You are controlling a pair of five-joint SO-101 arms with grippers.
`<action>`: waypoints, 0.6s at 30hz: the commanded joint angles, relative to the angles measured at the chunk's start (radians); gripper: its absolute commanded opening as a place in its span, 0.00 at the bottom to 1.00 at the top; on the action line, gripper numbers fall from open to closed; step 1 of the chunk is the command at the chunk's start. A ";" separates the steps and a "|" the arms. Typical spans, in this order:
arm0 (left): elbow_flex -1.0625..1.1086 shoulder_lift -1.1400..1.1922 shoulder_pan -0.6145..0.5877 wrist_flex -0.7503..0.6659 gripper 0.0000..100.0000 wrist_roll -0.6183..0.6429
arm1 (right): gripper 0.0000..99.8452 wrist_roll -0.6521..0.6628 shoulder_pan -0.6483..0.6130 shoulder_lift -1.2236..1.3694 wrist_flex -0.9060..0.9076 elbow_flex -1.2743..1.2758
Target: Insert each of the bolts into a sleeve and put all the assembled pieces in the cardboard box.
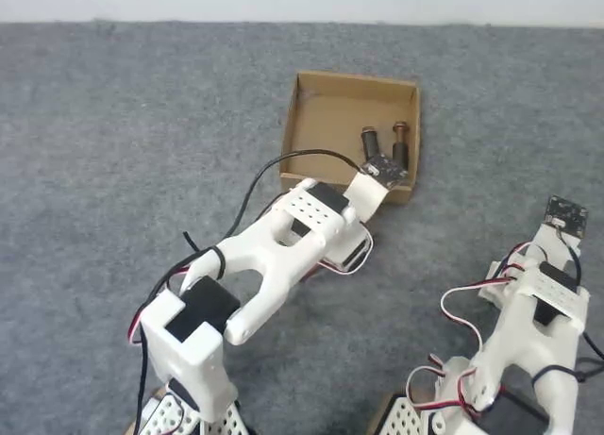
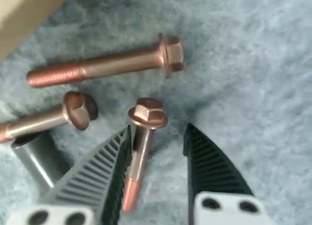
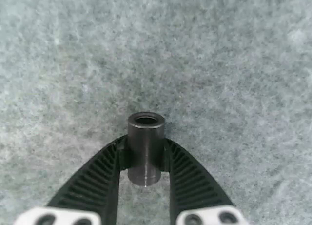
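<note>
Left wrist view: the left gripper is spread open over the grey carpet; a copper-coloured bolt lies between its fingers, close against one ribbed finger and apart from the other, so it is not clamped; its hexagonal head points away from the wrist. A second bolt lies just beside it; a third bolt lies farther off; both rest flat on the carpet. A dark spare sleeve rests next to the second bolt's shank; a corner of the cardboard box shows beyond the bolts.

Right wrist view: the right gripper is clenched on a dark sleeve, gripped on both sides, its open bore facing away from the wrist, above the carpet.

High view: the left arm stretches to the near edge of the cardboard box; two dark pieces with copper-coloured ends lie side by side inside the box, near its right wall; the right arm sits well apart to the right of the box.
</note>
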 commanded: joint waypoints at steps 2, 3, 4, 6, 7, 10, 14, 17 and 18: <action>-0.019 -0.020 0.002 0.015 0.15 -0.023 | 0.01 -0.002 -0.010 -0.035 -0.016 -0.009; -0.021 -0.020 0.000 0.015 0.15 -0.035 | 0.01 -0.002 -0.016 -0.035 -0.016 -0.009; -0.021 -0.020 0.000 0.015 0.15 -0.044 | 0.01 -0.002 -0.022 -0.035 -0.016 -0.008; -0.024 -0.012 -0.002 0.008 0.15 -0.051 | 0.01 -0.002 -0.022 -0.033 -0.016 -0.008; -0.025 0.003 -0.002 -0.006 0.15 -0.051 | 0.01 -0.002 -0.022 -0.033 -0.016 -0.008; -0.071 0.061 -0.002 0.002 0.11 -0.052 | 0.01 -0.002 -0.022 -0.033 -0.016 -0.008; -0.193 0.157 -0.002 0.075 0.02 -0.054 | 0.01 -0.002 -0.022 -0.033 -0.016 -0.008; -0.246 0.203 0.000 0.120 0.01 -0.054 | 0.01 -0.002 -0.022 -0.033 -0.016 -0.008; -0.254 0.209 0.000 0.127 0.01 -0.054 | 0.01 -0.002 -0.022 -0.033 -0.016 -0.008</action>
